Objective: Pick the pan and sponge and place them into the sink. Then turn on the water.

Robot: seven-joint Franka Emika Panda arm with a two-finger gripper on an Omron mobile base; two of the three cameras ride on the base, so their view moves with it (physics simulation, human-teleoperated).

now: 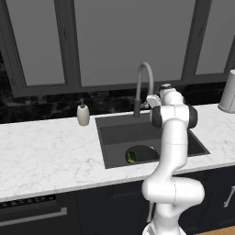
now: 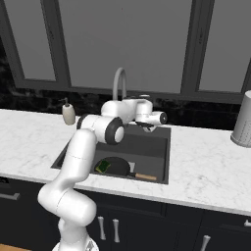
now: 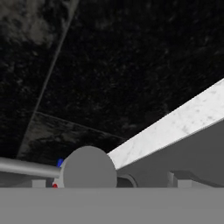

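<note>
Presently we list the holdings, one view after another.

Left base view: we record the sink [image 1: 110,133] recessed in the marble counter [image 1: 41,156], with the sponge [image 1: 132,157] lying inside it on the pan [image 1: 146,153], whose black round shows partly behind our arm. The gooseneck faucet [image 1: 143,85] rises at the back rim; a beige soap dispenser [image 1: 83,113] stands on the counter to its left, well apart from the basin. A grey canister [image 1: 228,94] sits at the far right edge.

Right base view: we note the pan [image 2: 116,167] resting on the sink floor, its tan handle pointing toward the right front corner, and the sponge [image 2: 102,166] touching its left side. Our gripper [image 2: 148,126] hangs above the sink near the back, just beside the faucet base and apart from both items. It carries nothing.

Hand view: we catalogue a grey round knob [image 3: 89,168] close to the lens with a grey lever running off left, small blue and red marks beside it, dark backsplash above and a strip of marble crossing right. We take this for the faucet's base and handle. Our fingertips are not distinct here; we judge the jaws spread wide and empty.

Status: pan and sponge placed, so we count those two steps done. No water runs from the spout; turning on the tap remains.
</note>
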